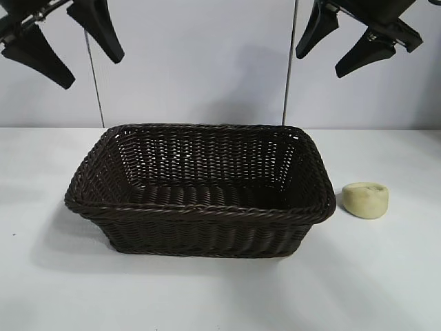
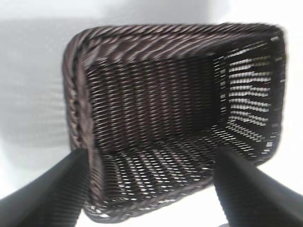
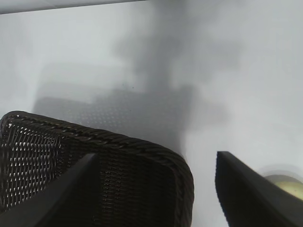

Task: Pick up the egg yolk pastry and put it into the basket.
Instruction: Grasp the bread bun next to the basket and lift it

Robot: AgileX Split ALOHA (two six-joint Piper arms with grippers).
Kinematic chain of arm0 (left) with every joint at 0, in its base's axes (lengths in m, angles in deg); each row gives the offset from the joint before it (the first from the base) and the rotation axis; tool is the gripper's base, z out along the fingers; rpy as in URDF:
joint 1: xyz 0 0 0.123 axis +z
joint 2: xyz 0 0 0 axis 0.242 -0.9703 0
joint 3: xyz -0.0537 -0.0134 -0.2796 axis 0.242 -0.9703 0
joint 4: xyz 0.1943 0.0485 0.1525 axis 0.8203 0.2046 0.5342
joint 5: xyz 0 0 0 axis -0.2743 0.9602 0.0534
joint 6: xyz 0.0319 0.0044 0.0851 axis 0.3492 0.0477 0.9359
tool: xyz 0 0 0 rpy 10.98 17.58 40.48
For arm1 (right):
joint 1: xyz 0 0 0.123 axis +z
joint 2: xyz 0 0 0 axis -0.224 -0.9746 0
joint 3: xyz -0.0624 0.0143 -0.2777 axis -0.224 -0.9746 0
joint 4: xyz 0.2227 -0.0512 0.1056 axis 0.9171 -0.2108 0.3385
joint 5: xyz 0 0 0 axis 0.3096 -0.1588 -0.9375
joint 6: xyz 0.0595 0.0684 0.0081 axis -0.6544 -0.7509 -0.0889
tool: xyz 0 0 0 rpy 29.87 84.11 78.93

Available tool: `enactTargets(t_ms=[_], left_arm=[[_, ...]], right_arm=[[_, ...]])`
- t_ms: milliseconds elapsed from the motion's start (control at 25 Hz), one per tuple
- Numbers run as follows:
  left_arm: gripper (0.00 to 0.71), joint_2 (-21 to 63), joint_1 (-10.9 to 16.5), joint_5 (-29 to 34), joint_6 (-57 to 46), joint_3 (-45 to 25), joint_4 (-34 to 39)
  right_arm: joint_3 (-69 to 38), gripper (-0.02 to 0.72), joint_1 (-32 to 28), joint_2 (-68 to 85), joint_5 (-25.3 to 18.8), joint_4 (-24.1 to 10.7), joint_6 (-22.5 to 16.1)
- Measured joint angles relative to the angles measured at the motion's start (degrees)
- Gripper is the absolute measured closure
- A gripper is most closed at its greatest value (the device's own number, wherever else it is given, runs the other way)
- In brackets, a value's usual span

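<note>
Basket (image 1: 200, 207) nearest; egg yolk pastry (image 1: 366, 200) beside it; left hand (image 1: 65, 41), right hand (image 1: 348, 45) spread, empty, arms cropped.

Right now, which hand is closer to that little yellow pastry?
The right hand. It hangs open, high above the pastry. The left hand is also open and high, but over the basket.

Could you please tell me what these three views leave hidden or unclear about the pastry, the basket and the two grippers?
- Egg yolk pastry: in the right wrist view mostly hidden behind a finger and cut by the edge.
- Basket: floor's near part hidden by the front wall in the exterior view; blurred in the left wrist view.
- Left gripper, right gripper: arms cut off by the exterior view's top edge.
</note>
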Motion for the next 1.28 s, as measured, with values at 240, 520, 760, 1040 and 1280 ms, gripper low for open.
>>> enactTargets(t_ms=[240,520,760,1040,1280], left_arm=[[0.178,-0.05,-3.99,-4.35,-0.51,0.0,0.0],[0.178,-0.66,-4.17,-5.08,-0.74,-0.07,0.05],[0.178,-1.38,-4.17,-6.85,-0.69,-5.27,-0.67],[0.178,-1.45,-4.17,-8.4,0.83,-8.0,-0.96],[0.178,-1.69,-4.17,-8.44,1.0,-8.0,-0.79]], right_arm=[[0.0,0.208,0.0,0.0,0.0,0.0,0.0],[0.0,0.208,0.0,0.0,0.0,0.0,0.0],[0.0,0.208,0.0,0.0,0.0,0.0,0.0],[0.0,0.208,0.0,0.0,0.0,0.0,0.0],[0.0,0.208,0.0,0.0,-0.07,0.0,0.0]])
